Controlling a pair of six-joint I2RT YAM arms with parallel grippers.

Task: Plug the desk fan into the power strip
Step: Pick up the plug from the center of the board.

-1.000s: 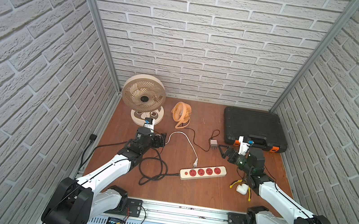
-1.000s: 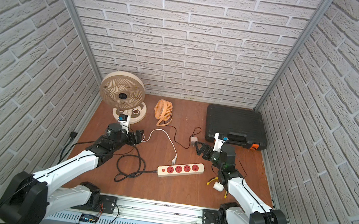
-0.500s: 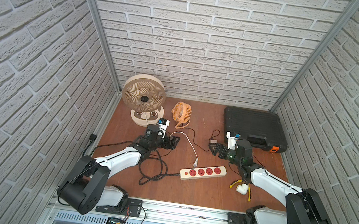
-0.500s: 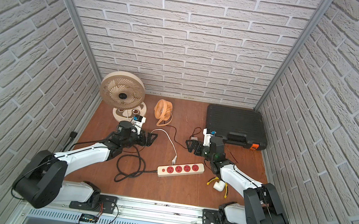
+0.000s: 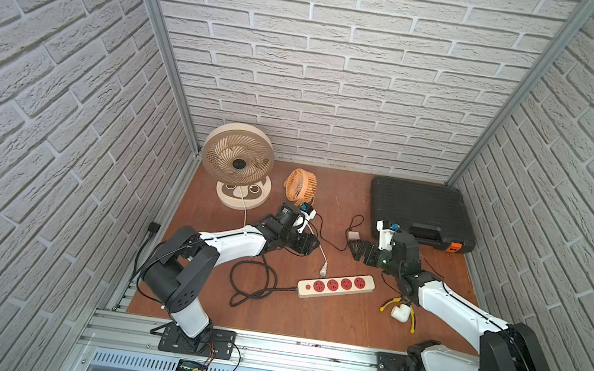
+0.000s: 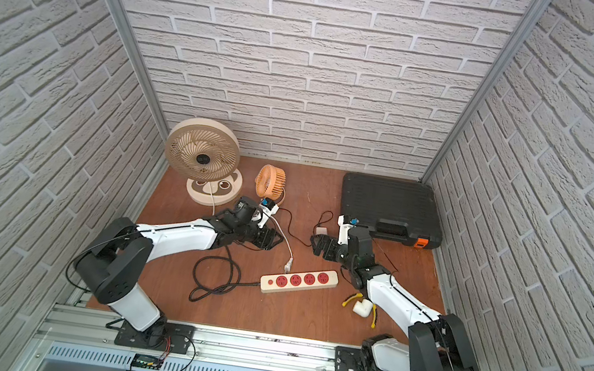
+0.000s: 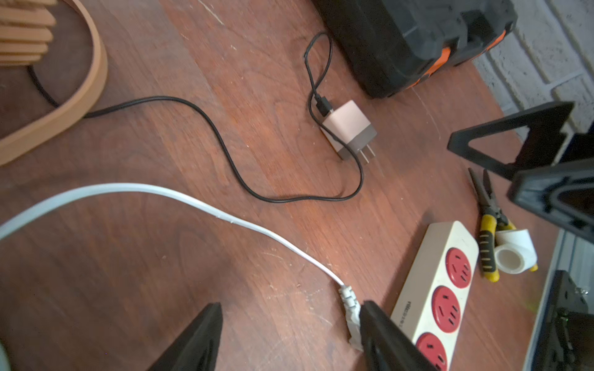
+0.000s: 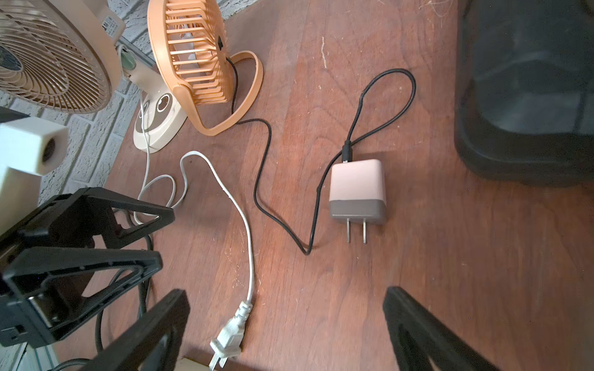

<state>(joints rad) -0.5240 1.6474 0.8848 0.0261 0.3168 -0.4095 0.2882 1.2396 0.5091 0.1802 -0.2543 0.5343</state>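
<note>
- The power strip [image 5: 336,286] lies flat near the middle of the table. Its four red sockets face up and are all empty, and its thick black cord loops away toward the left arm's side.
- We take the cream fan [image 5: 238,161] by the back wall to be the desk fan (a smaller orange fan [image 5: 301,186] stands beside it, so this is our judgement). Its white cord [image 8: 244,231] runs forward to a white plug [image 8: 226,340] lying on the wood just beside the strip, near its button end.
- The left gripper [image 7: 289,308] hangs above the table, behind and to the left of that plug, jaws apart and nothing clamped. In its wrist view the plug's ribbed collar shows just inside one finger.
- The right gripper [image 8: 286,292] is spread wide and empty. It faces the pink adapter [image 8: 357,189] on the orange fan's black cable without touching it.
- We expect the plug to be light, hard and rather slick, while its cord is limp and will drag behind.
- We would pinch the plug's body across its flat sides, behind the prongs, not the soft collar or the cord.
- The strip looks light enough to slide under a push, so it may need steadying.
</note>
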